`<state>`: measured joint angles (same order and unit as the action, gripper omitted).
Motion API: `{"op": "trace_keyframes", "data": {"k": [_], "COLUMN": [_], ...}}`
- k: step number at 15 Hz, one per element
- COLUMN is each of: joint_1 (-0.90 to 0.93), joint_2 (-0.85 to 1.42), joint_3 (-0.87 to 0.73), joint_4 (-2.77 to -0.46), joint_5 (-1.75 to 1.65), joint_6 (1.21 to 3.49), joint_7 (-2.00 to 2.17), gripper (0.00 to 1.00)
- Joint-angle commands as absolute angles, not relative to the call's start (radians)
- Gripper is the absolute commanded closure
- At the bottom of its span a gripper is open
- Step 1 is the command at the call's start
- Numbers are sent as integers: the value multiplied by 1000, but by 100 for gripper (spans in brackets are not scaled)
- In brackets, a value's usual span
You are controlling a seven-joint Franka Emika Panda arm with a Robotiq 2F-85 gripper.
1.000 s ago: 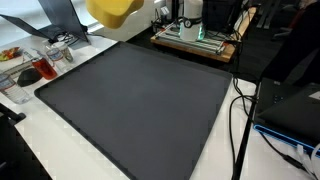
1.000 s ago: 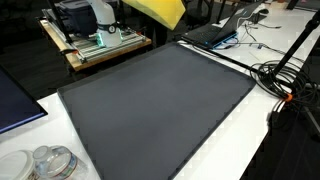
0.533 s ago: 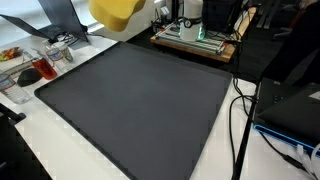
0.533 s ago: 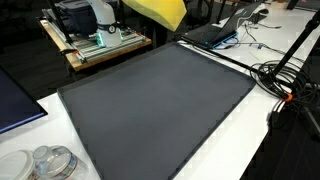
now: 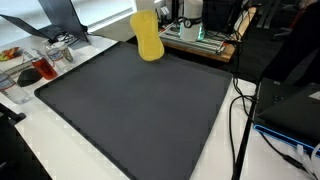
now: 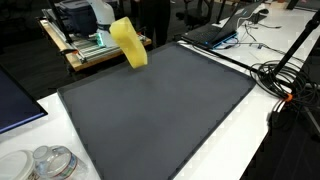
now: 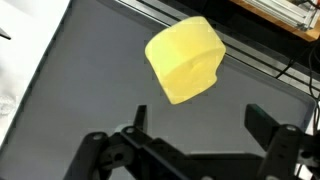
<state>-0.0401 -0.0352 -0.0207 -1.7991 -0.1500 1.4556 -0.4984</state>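
Claw [image 7: 198,120] has just sprung wide open and grips nothing, so the yellow sponge [image 7: 185,60] drops free from up high to the far edge of the black mat [image 5: 140,110] on the desk [image 5: 40,140], tilted, possibly not yet settled; release looks done.

I read the lighting as even, diffuse room light from overhead. In both exterior views the mat [image 5: 130,100] renders flat, matte dark grey. The white table [image 5: 50,150] beside the mat is bright, close to washed out, and the area beyond the mat's far edge is dim. The sponge [image 6: 129,43] above the mat is smeared at its edges. In the wrist view it is well lit and slightly soft, while the gripper [image 7: 198,128] over the mat's near side is a dark, underexposed shape.
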Motion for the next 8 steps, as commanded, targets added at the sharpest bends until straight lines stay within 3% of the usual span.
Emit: {"op": "trace_keyframes", "data": {"k": [1, 8], "joint_1": [-30, -34], "joint_2": [-43, -47], "joint_3": [-22, -28], "joint_4": [-1786, -1796], "joint_5": [-169, -134], "joint_6": [1430, 1461], "joint_7": [-511, -503], "gripper": [0, 0]}}
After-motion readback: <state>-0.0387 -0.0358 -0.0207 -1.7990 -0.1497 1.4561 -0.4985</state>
